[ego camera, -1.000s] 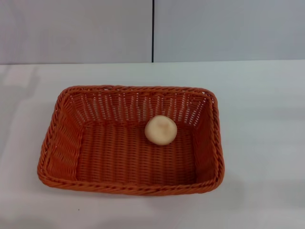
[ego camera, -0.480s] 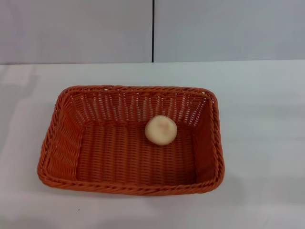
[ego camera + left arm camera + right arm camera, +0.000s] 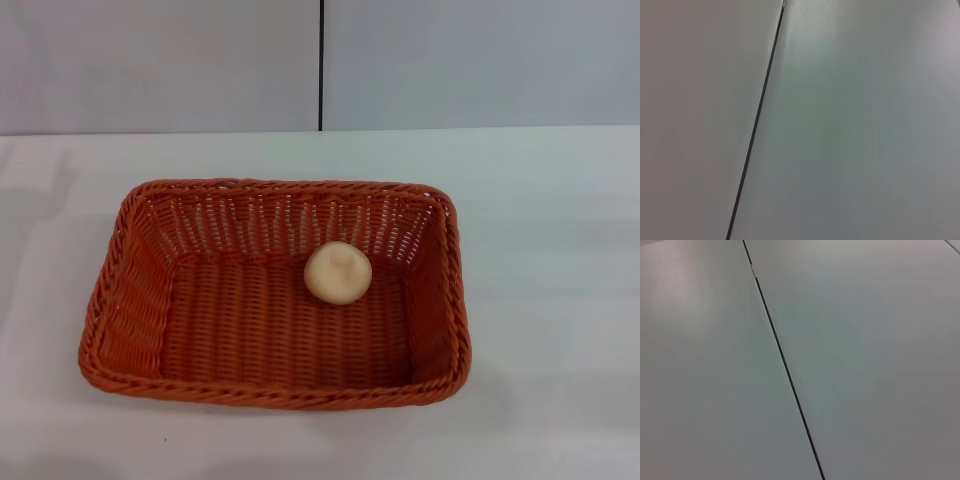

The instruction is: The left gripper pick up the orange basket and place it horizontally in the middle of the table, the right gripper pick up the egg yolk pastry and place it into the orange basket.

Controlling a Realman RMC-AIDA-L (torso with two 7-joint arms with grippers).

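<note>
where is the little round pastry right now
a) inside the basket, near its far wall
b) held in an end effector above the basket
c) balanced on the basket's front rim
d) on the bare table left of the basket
a: in the head view the pastry sits on the basket floor close to the far wall, a little right of centre, with no end effector in sight.

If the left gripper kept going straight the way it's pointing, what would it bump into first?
Probably the grey wall panel with the dark seam: the left wrist view shows nothing else ahead. The left gripper itself is out of view, and depth is unclear.
</note>
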